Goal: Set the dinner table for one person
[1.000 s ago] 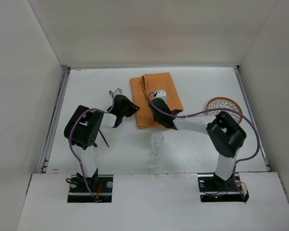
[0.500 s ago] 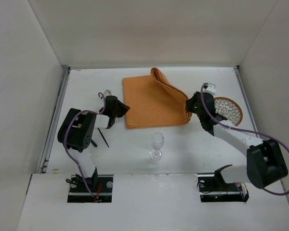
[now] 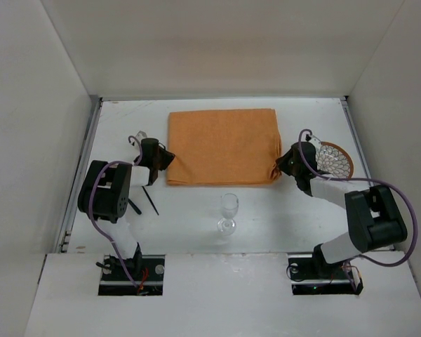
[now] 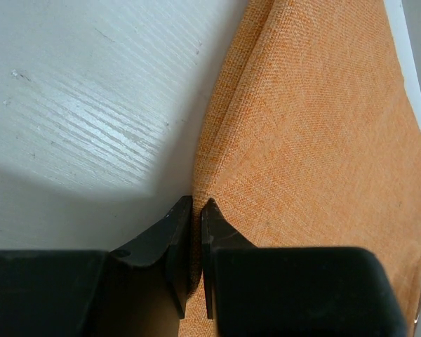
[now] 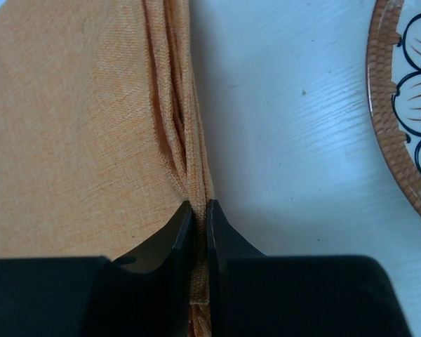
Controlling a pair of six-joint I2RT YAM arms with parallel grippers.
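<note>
Now | left gripper [image 4: 195,210] is pinching orange cloth [image 4: 316,140] edge, jaws narrow | right gripper [image 5: 198,210] is pinching opposite edge likewise | patterned plate [image 5: 382,105] sitting right of its jaws

Top view: bright, flat overhead light, and the white walls bounce it around. The table [image 3: 196,210] is nearly blown out along its far edge. Shadows under the arms are short and soft, and the glass [image 3: 228,213] is barely readable against the white. Overall a bit soft.

Left wrist view: glare patch on the table, with a broad grey shadow ahead of the left gripper [image 4: 197,203]. The cloth [image 4: 316,140] weave is crisp.

Right wrist view: even light and sharp weave, with the plate [image 5: 387,140] rim softer at the frame edge. The right gripper [image 5: 198,205] is crushed to black with no surface detail, same as the left.
</note>
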